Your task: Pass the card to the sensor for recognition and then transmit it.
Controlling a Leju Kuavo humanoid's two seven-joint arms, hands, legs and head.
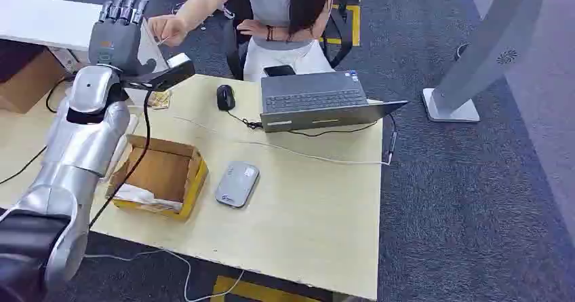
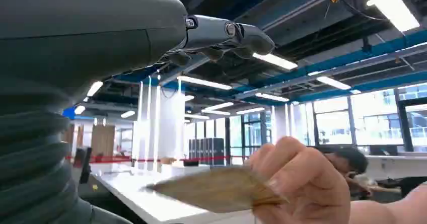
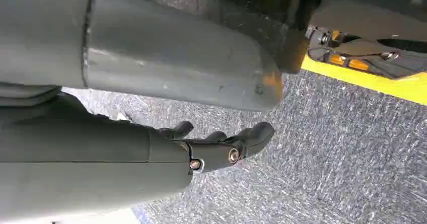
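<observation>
Left hand (image 1: 121,27) raised, fingers extended and apart, gripping nothing; the card (image 2: 211,190) sits pinched in the person's hand (image 1: 166,29) just beside it. Right hand (image 3: 221,143) hangs empty, fingers extended. Risk: the person's grip is at the card's edge, so a mistimed release drops it.

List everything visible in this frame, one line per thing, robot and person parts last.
table: one, pale wood, centre.
laptop: one, grey, open at the far edge.
mouse: one, black, left of the laptop.
sensor: one, grey, mid-table.
box: one, cardboard, yellow-sided, left of the sensor.
card: one, tan, pinched in the person's hand.
left robot hand: grey, raised beside the card, fingers extended.
right robot hand: dark, hanging over carpet, holding nothing.
</observation>
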